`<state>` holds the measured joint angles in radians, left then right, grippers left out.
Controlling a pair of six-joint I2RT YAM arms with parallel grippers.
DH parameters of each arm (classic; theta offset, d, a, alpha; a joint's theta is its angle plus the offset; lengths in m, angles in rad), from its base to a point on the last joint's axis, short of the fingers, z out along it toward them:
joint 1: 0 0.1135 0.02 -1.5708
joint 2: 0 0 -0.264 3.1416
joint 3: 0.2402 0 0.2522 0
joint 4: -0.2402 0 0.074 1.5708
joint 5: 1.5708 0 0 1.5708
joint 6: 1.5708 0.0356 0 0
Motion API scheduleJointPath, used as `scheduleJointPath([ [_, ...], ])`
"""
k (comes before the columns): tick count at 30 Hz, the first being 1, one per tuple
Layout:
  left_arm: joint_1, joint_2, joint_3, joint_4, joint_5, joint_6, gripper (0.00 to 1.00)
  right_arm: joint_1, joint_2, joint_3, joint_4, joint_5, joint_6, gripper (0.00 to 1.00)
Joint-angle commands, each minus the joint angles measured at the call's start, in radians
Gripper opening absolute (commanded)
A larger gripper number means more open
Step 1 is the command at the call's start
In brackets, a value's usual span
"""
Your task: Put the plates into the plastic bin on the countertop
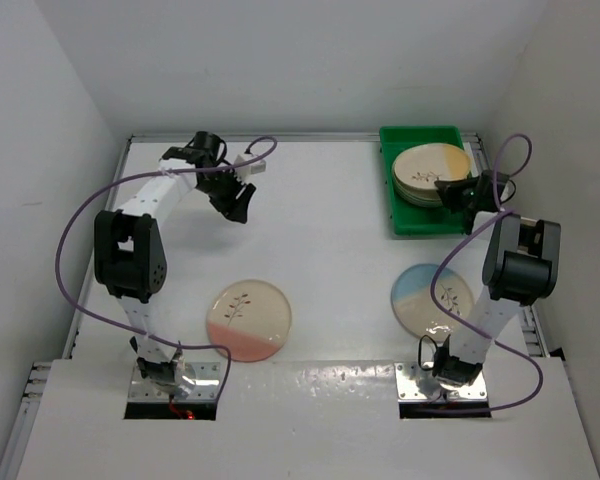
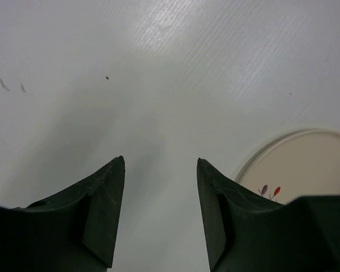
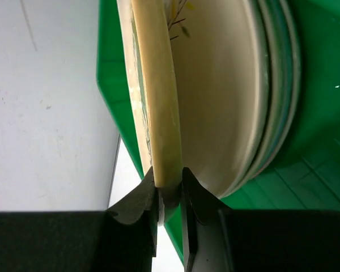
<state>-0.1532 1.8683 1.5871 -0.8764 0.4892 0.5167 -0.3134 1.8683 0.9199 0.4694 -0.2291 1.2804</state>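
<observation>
The green plastic bin [image 1: 417, 218] stands at the back right and holds a stack of plates. My right gripper [image 1: 462, 196] is shut on the rim of the top plate, cream with a yellow segment [image 1: 430, 165], over the stack; in the right wrist view the rim [image 3: 158, 102] sits between the jaws, with the stacked plates [image 3: 272, 113] and bin [image 3: 317, 170] behind. A pink-segment plate [image 1: 249, 318] and a blue-segment plate [image 1: 425, 296] lie on the white countertop [image 1: 320, 250]. My left gripper [image 1: 240, 205] is open and empty above the counter; a plate edge [image 2: 306, 164] shows beside it.
White walls close in the counter on three sides. Purple cables loop from both arms. The right arm's base column stands over the near edge of the blue-segment plate. Metal rails run along the counter's edges.
</observation>
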Motion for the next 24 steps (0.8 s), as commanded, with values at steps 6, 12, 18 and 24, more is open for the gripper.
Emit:
scheduleJointPath([
  [6,-0.022,0.0,-0.019,-0.009,-0.021,0.029,0.56,0.039,-0.008,0.164,-0.226,0.059,-0.162,0.39],
  [12,-0.058,0.009,-0.041,-0.053,-0.04,0.092,0.61,0.054,-0.024,0.235,-0.529,0.188,-0.274,0.51],
  [18,-0.124,0.019,-0.114,-0.102,-0.075,0.175,0.7,0.069,-0.086,0.249,-0.573,0.253,-0.383,0.57],
  [24,-0.17,0.038,-0.266,-0.009,-0.127,0.168,0.77,0.197,-0.179,0.313,-0.736,0.503,-0.653,0.63],
])
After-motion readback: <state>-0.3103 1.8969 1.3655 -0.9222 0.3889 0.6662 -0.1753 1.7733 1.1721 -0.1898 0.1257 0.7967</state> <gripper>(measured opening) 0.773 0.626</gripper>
